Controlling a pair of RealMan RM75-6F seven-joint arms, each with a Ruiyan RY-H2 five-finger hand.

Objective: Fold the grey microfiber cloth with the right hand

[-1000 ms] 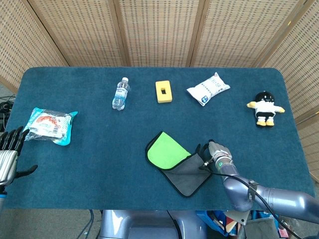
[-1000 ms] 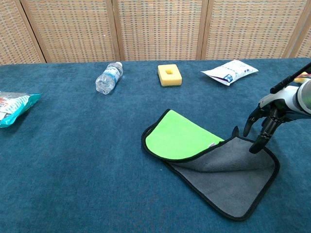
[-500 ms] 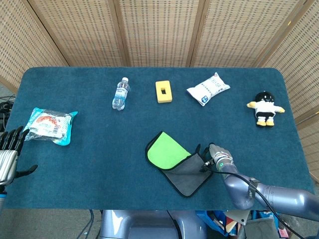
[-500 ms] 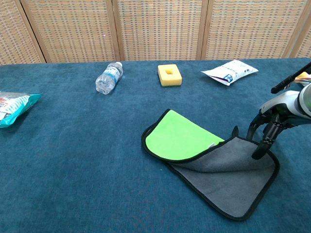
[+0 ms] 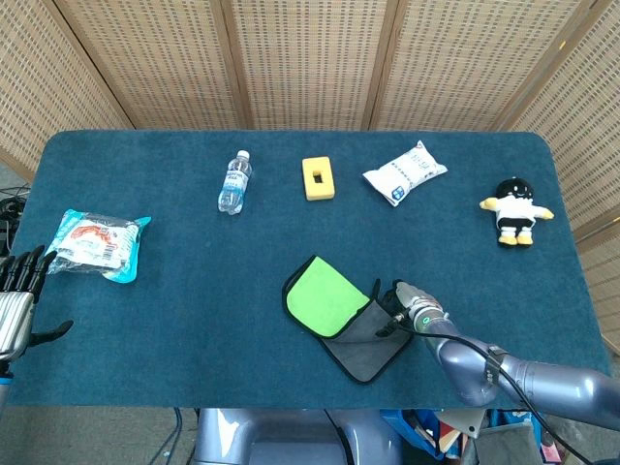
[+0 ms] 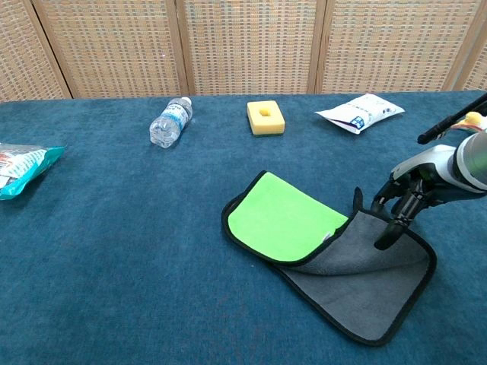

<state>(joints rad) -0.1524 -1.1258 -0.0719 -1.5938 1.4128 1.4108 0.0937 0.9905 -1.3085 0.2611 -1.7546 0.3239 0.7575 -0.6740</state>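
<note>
Folding step: right hand [image 6: 402, 204] pinches the raised corner of the grey microfiber cloth with green underside [image 6: 327, 255], lying on the blue table's [image 6: 114, 251] near-right part.
Next: probably carry corner leftward over the green.
Left hand [image 5: 17, 291]: open, idle.

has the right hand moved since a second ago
Yes. The right hand has shifted left, toward the green side of the cloth, judged against the white packet, which stays put.
</note>
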